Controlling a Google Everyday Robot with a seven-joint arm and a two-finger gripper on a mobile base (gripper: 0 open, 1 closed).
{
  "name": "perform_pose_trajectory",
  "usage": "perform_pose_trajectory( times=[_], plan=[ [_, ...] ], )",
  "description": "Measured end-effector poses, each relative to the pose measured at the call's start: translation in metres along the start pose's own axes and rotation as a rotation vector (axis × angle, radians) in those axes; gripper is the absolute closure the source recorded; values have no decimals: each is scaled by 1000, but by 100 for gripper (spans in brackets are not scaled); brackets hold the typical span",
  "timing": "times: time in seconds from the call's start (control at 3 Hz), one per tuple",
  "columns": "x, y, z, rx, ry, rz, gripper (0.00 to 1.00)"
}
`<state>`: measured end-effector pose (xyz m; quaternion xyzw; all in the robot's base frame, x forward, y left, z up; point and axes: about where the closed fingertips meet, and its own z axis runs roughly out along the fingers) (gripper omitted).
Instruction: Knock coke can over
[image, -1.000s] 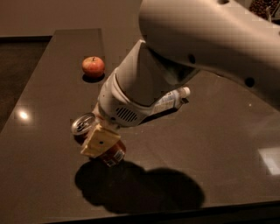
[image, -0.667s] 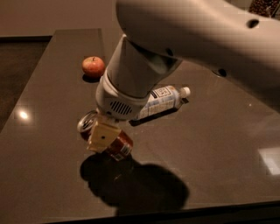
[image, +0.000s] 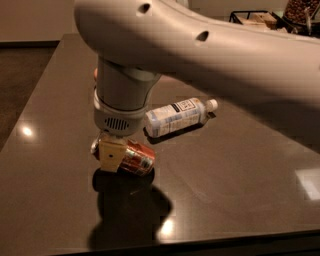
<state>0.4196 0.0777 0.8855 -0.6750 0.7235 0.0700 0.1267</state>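
Near the front edge of the dark glossy table (image: 240, 190), the coke can (image: 136, 159) lay on its side, its top end behind the gripper (image: 111, 154); whether that gripped it could not be told. Just behind lay a plastic bottle (image: 176, 116), also on its side.

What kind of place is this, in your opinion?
Probably an office kitchen or break area: a dark glossy counter, a bottle and a coke can lying on it, a wire basket behind. The claw sits at the can.
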Motion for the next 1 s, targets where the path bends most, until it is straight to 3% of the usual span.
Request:
perform_pose_trajectory(
  times=[0.33, 0.67, 1.0],
  plan=[
    [-6, -4, 10, 12, 59, -5, 14],
    [-12, -9, 25, 5, 106, -10, 0],
    [-12, -9, 25, 5, 107, -10, 0]
  ],
)
